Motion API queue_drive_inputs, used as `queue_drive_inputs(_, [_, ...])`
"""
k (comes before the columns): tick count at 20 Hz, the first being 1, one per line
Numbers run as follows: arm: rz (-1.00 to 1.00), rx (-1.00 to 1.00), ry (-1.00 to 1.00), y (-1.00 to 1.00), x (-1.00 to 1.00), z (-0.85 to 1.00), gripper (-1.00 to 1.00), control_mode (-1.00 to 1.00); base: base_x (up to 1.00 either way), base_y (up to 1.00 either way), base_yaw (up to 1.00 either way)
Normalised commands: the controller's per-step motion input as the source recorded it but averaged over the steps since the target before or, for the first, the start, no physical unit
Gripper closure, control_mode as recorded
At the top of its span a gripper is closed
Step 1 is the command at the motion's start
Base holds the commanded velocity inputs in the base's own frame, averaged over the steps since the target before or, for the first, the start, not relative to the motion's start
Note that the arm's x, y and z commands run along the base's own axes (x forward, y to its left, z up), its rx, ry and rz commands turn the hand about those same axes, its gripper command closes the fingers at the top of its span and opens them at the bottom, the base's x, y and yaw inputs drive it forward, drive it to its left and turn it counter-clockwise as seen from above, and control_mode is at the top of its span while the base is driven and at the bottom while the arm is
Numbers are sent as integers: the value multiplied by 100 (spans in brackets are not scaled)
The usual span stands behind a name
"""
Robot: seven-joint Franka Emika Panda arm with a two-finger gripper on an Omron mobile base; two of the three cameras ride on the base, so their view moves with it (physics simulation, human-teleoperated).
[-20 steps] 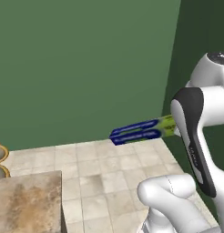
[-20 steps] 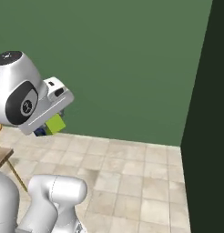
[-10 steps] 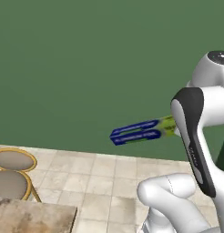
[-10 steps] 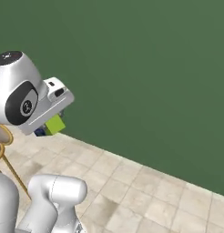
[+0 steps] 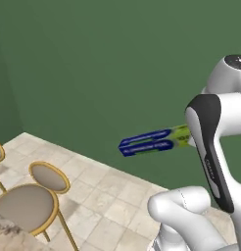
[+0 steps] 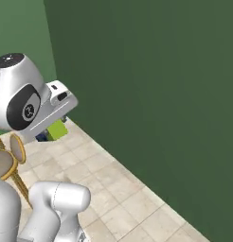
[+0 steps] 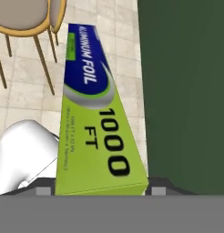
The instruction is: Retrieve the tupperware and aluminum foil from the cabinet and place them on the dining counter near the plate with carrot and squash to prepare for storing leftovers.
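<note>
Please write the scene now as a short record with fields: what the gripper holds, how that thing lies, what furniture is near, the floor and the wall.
held thing: aluminum foil box, green and blue, printed "ALUMINUM FOIL" and "1000 FT"
gripper: gripper closed on the green end of the box
box pose: sticks out lengthwise from the hand, blue end away from it, in the air, touching nothing else
furniture: round chairs with gold frames and grey seats, on the floor to the robot's left
floor: beige tiles
wall: dark green wall ahead

Blue-and-green aluminum foil box (image 5: 151,142), held tilted, aloft
</note>
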Motion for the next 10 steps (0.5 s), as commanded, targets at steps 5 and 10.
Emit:
queue_drive_inputs(5, [0, 0, 0, 0, 0, 0, 100, 100, 100, -12, 52])
queue_drive_inputs(10, [0, 0, 0, 0, 0, 0, 100, 100, 100, -8, 47])
